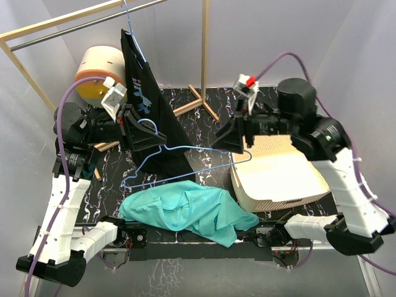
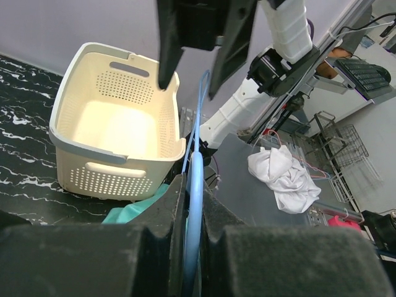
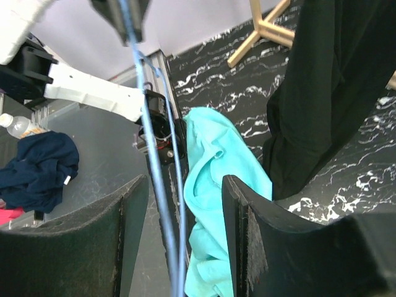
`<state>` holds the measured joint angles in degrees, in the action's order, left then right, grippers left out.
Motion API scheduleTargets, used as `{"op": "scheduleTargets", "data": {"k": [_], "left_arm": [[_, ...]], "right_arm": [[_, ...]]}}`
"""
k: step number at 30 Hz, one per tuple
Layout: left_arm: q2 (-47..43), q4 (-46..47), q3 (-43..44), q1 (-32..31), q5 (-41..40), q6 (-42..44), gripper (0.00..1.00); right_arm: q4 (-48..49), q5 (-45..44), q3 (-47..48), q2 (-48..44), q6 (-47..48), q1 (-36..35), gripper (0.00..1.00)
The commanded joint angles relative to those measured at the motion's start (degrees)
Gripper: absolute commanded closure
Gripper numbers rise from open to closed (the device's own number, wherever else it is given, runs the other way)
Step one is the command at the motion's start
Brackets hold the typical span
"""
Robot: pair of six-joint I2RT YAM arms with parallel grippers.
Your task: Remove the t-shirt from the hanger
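A teal t-shirt (image 1: 185, 210) lies crumpled on the table's front edge, off the hanger; it also shows in the right wrist view (image 3: 216, 192). The bare blue wire hanger (image 1: 185, 162) is held level above the table. My left gripper (image 1: 137, 129) is shut on the hanger's hook end, with the blue wire (image 2: 195, 204) pinched between its pads. My right gripper (image 1: 234, 137) is open around the hanger's other end; the wires (image 3: 158, 185) run between its spread fingers (image 3: 247, 235) without being clamped.
A black t-shirt (image 1: 147, 105) hangs on another blue hanger from the wooden rack (image 1: 37, 28) at the back. A cream perforated basket (image 1: 278, 176) stands at the right, below the right arm. An orange and cream drum (image 1: 99, 71) stands at the back left.
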<state>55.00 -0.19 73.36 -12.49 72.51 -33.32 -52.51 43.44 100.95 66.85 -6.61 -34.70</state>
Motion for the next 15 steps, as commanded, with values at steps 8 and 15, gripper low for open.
{"op": "scheduleTargets", "data": {"k": [8, 15], "left_arm": [[0.10, 3.49, 0.46, 0.14, 0.98, -2.59, 1.00], [-0.22, 3.70, -0.26, 0.19, 1.24, -2.73, 1.00]], "right_arm": [[0.49, 4.04, 3.08, 4.60, 1.78, -0.76, 0.48], [1.31, 2.40, 3.03, 3.22, 1.26, -0.89, 0.49]]}}
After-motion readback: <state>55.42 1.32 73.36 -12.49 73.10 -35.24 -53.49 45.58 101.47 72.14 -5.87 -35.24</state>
